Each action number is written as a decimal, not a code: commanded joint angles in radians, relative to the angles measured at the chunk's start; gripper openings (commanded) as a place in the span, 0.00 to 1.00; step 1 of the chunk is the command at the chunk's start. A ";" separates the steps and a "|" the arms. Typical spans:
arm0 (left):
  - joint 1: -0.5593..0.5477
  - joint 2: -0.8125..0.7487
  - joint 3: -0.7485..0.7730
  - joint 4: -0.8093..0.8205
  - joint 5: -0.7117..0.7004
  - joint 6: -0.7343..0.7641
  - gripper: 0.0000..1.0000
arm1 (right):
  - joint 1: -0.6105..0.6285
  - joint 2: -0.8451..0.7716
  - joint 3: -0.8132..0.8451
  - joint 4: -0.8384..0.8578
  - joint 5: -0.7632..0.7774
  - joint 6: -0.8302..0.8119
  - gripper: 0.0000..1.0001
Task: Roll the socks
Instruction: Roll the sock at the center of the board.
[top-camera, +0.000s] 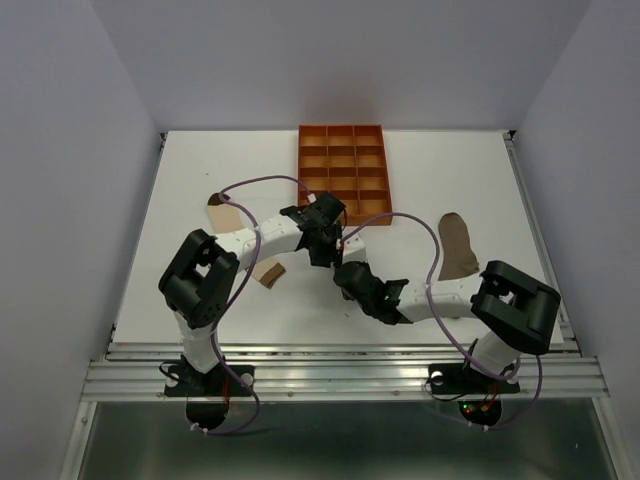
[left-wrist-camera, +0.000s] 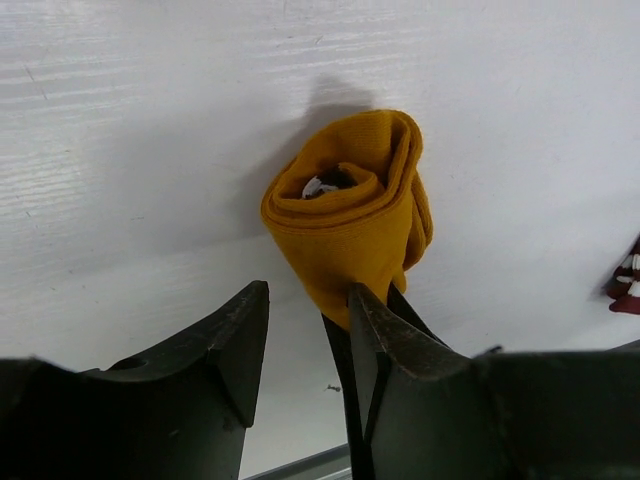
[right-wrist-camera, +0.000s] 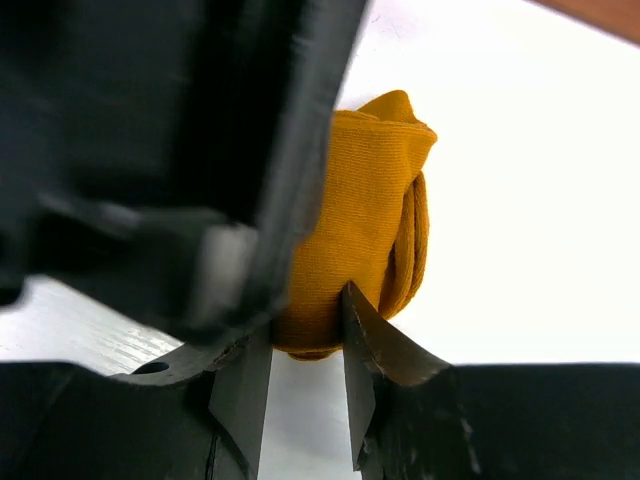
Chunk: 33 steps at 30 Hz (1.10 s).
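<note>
The mustard-yellow sock (left-wrist-camera: 350, 215) is rolled into a tight bundle standing on the white table. My right gripper (right-wrist-camera: 305, 320) is shut on its lower end, one fingertip on each side. My left gripper (left-wrist-camera: 308, 290) stands open just in front of the roll. Its right finger (left-wrist-camera: 385, 330) touches the fabric, and the roll's lower end and a finger of my right gripper show between its jaws. In the top view both grippers meet mid-table, left gripper (top-camera: 322, 245) above right gripper (top-camera: 348, 277), and they hide the roll. The taupe-brown sock (top-camera: 458, 245) lies flat at the right. The cream sock (top-camera: 222, 208) lies at the left, partly under the left arm.
The orange gridded tray (top-camera: 343, 175) sits at the back centre, just beyond the left gripper. Purple cables loop over both arms. A metal rail (top-camera: 340, 375) runs along the near table edge.
</note>
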 joint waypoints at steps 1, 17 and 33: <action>0.028 -0.068 0.010 0.010 0.004 0.004 0.49 | -0.024 -0.021 -0.042 -0.036 -0.126 0.098 0.01; 0.097 -0.135 -0.020 0.045 0.020 0.035 0.49 | -0.304 -0.145 -0.145 -0.036 -0.419 0.358 0.01; 0.094 -0.137 -0.068 0.158 0.139 0.096 0.49 | -0.574 -0.113 -0.320 0.208 -0.893 0.578 0.01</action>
